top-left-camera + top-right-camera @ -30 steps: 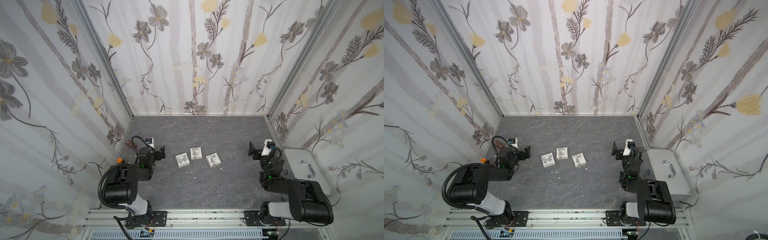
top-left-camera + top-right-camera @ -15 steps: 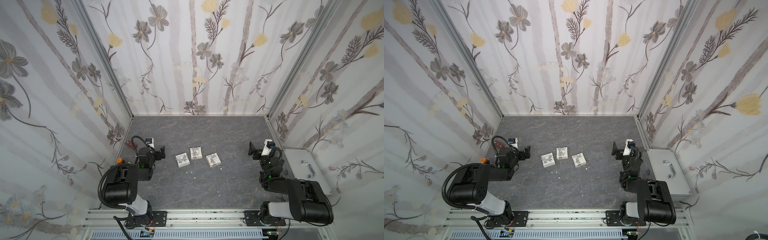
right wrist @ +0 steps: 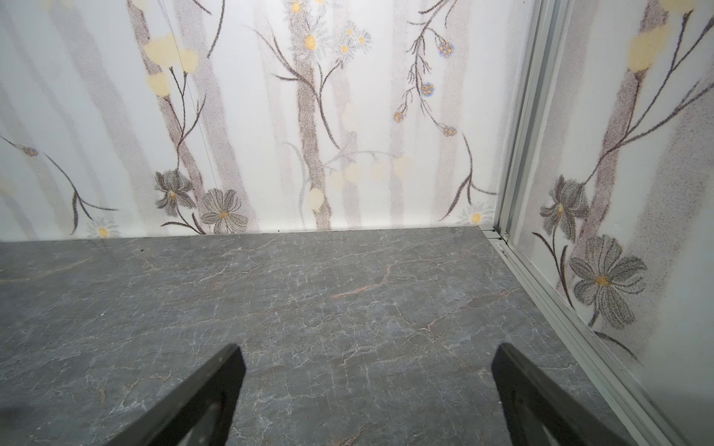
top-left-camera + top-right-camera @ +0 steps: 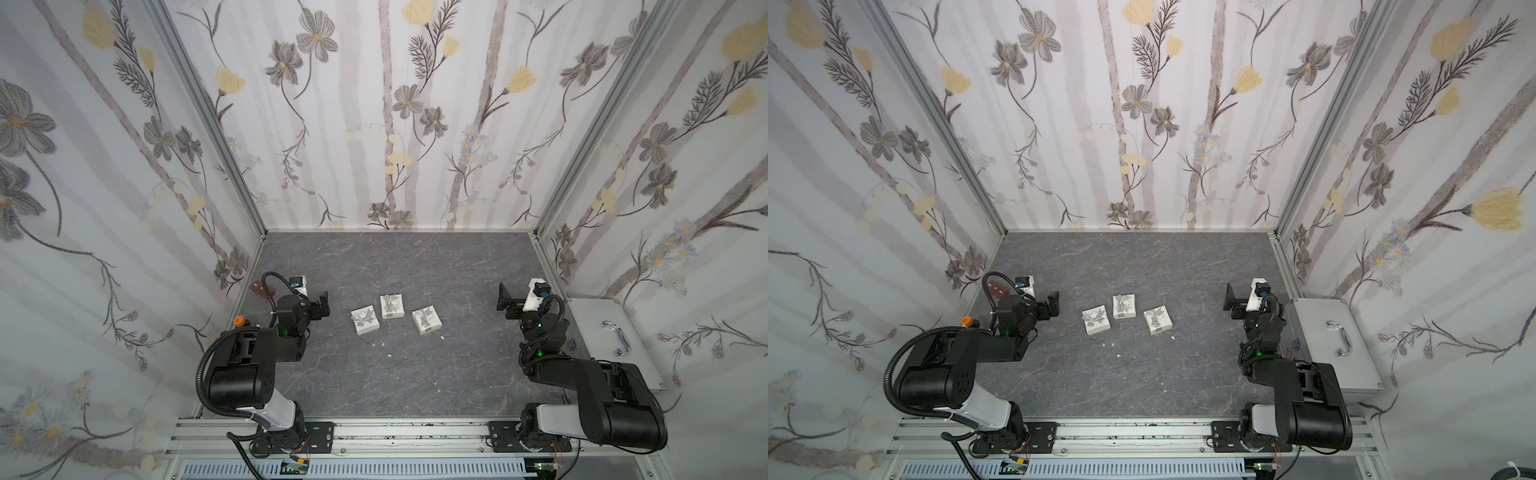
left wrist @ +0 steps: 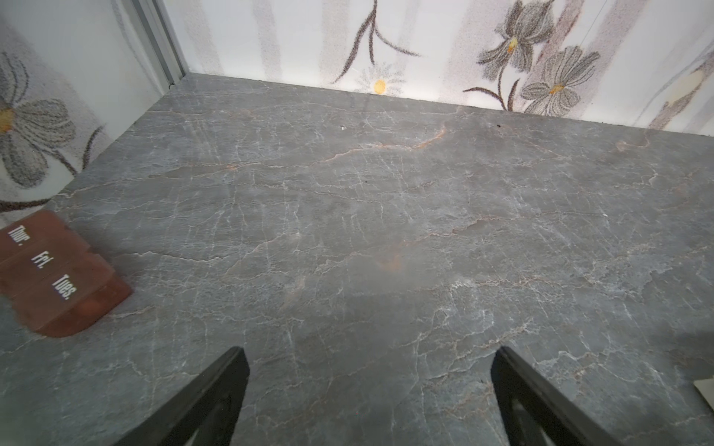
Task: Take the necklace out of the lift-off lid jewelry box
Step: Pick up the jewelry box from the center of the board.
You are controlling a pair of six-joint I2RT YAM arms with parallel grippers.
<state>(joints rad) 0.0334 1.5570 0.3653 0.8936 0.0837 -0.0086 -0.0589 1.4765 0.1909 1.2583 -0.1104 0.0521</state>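
Three small white boxes with grey bow prints lie in a row mid-table in both top views: one on the left (image 4: 365,320) (image 4: 1096,320), one in the middle (image 4: 392,306) (image 4: 1124,306), one on the right (image 4: 425,319) (image 4: 1158,320). All look closed, and I cannot tell which is the lift-off lid jewelry box. The necklace is hidden. My left gripper (image 4: 311,305) (image 5: 369,355) rests low, left of the boxes, open over bare table. My right gripper (image 4: 514,305) (image 3: 367,353) sits far right of them, open and holding nothing.
A brown pill organizer (image 5: 58,278) (image 4: 257,288) lies by the left wall beside my left gripper. A silver case with a handle (image 4: 615,340) (image 4: 1329,336) sits against the right wall. White crumbs (image 4: 388,355) dot the grey marble table (image 4: 395,266). Floral walls enclose three sides.
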